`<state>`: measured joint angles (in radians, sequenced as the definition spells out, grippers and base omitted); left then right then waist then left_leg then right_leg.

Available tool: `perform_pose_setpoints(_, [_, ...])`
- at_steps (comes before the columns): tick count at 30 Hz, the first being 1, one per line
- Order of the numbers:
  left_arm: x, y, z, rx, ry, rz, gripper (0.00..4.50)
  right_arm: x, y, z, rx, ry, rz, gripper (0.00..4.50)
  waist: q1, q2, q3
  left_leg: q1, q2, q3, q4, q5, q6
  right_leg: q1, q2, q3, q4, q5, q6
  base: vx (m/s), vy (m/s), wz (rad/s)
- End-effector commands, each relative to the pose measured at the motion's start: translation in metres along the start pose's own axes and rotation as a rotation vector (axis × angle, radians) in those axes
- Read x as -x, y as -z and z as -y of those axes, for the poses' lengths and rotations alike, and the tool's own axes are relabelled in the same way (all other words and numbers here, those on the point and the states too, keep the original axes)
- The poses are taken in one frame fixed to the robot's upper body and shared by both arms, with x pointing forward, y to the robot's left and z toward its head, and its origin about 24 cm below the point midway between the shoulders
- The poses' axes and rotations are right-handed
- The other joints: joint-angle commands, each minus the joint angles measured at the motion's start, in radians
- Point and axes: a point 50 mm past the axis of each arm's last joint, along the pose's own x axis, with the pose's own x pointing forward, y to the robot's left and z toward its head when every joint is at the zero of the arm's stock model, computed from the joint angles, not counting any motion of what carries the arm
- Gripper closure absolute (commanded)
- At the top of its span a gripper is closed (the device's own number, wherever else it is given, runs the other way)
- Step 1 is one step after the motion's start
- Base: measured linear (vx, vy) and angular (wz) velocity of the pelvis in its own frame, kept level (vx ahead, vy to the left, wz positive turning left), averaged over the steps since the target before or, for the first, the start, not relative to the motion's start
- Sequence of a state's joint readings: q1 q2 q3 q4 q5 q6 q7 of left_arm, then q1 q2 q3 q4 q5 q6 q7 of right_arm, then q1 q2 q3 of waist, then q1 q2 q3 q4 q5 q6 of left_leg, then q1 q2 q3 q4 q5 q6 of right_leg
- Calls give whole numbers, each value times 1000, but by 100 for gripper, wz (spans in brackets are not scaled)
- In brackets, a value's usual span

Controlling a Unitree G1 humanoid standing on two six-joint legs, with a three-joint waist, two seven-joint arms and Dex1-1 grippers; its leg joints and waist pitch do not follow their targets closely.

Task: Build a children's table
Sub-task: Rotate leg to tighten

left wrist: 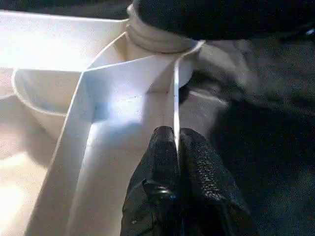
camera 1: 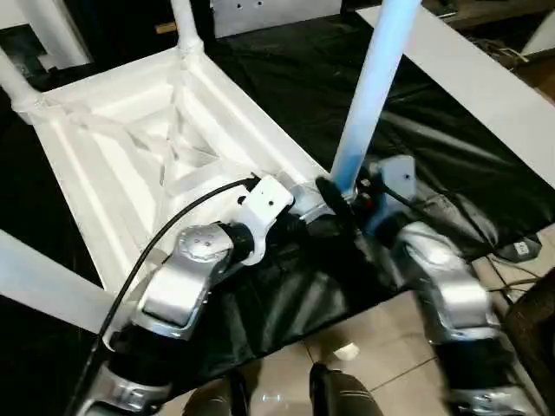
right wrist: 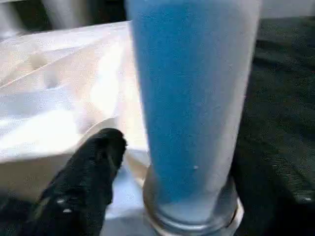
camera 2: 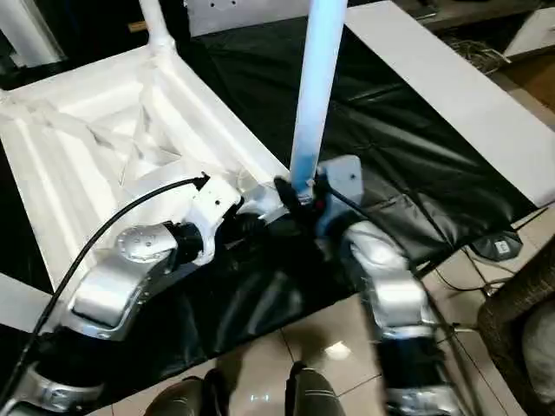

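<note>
You see the children's table top (camera 1: pixel 156 147) lying upside down on the black-covered work surface (camera 1: pixel 451 165), its ribbed underside facing up. A white leg (camera 1: pixel 371 95) stands upright in the near corner socket (left wrist: pixel 157 42); its upper end is cut off by the frame edge. Two further legs (camera 1: pixel 186 26) rise from the far corners, also cut off above, and a fourth white leg (camera 1: pixel 43 286) crosses the lower left, one end out of frame, the other behind your left arm.

Your left gripper (left wrist: pixel 177 147) is clenched on a thin rib (left wrist: pixel 174 98) of the underside just beside the socket, one black finger on each side of it. Your right gripper (camera 1: pixel 334 195) sits at the base of the standing leg; the head views show one black fingertip there, and the wrist view shows one black finger (right wrist: pixel 93 162) standing apart from the leg, the other not made out. You cannot tell from this whether it is released or grasping.

A white board (camera 1: pixel 486 87) lies along the far right edge of the surface. No writing or label is legible anywhere.
</note>
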<state>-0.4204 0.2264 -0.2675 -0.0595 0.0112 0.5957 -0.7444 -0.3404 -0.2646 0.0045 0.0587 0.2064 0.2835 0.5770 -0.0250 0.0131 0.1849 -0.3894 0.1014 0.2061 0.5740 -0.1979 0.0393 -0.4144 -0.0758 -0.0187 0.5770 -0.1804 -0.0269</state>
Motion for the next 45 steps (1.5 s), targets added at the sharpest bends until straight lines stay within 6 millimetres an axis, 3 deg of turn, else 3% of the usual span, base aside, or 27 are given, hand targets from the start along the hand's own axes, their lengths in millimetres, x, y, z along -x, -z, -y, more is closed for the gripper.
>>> perform_pose_setpoints(1, [-5,12,13,14,152,-11,450,5,-1,0,-2,-86,17,54,0,-16,-70,22,127,-58,-62,-58,164,46,-95,52,-48,-50,-267,0,0,0])
perform_pose_setpoints(3, [3,17,11,-39,258,-10,450,17,-7,13,33,-175,5,36,5,-13,-70,22,126,-57,-60,-50,184,47,-96,51,-47,-60,-275,0,0,0])
perform_pose_setpoints(6, [10,23,10,-53,354,-24,450,27,-11,18,75,-312,-24,11,9,-12,-72,28,129,-57,-59,-50,185,44,-93,48,-46,-69,-288,0,0,0])
perform_pose_setpoints(14, [27,34,5,-155,576,-95,450,45,-12,12,154,-681,-115,11,28,-13,-73,37,135,-54,-60,-47,177,41,-94,48,-41,-73,-301,0,0,0])
perform_pose_setpoints(16, [32,36,0,-219,669,-144,450,46,-6,10,204,-840,-192,11,33,-12,-72,37,133,-55,-58,-66,177,39,-91,43,-40,-97,-304,0,0,0])
perform_pose_setpoints(20, [34,34,-4,-256,728,-170,450,40,-7,9,172,-916,-208,56,35,-17,-70,36,136,-53,-62,-99,149,41,-96,46,-43,-153,-308,0,0,0])
perform_pose_setpoints(21, [34,33,-5,-274,761,-180,450,35,-10,8,157,-958,-204,68,38,-15,-72,40,138,-52,-61,-95,142,38,-97,46,-42,-149,-306,0,0,0])
perform_pose_setpoints(22, [34,33,-5,-285,781,-183,450,34,-11,7,146,-989,-207,78,36,-20,-71,39,137,-51,-61,-90,144,38,-95,46,-41,-143,-308,0,0,0])
perform_pose_setpoints(26, [33,33,-6,-310,821,-196,450,33,-13,4,126,-1070,-220,112,50,-18,-75,42,139,-48,-57,-46,157,36,-96,45,-33,-91,-313,0,0,0])
perform_pose_setpoints(28, [32,32,-7,-315,826,-196,450,33,-13,3,125,-1092,-231,129,51,-22,-75,38,139,-48,-56,-31,160,38,-97,45,-29,-70,-316,0,0,0])
perform_pose_setpoints(36, [30,32,-13,-339,835,-204,450,32,-12,1,104,-1135,-266,206,53,-23,-68,39,140,-49,-62,-89,130,36,-101,48,-41,-155,-304,0,0,0])
perform_pose_setpoints(45, [29,32,-18,-329,812,-202,450,32,-12,-2,85,-1157,-252,238,56,-21,-68,40,141,-48,-66,-108,112,35,-101,49,-42,-152,-306,0,0,0])
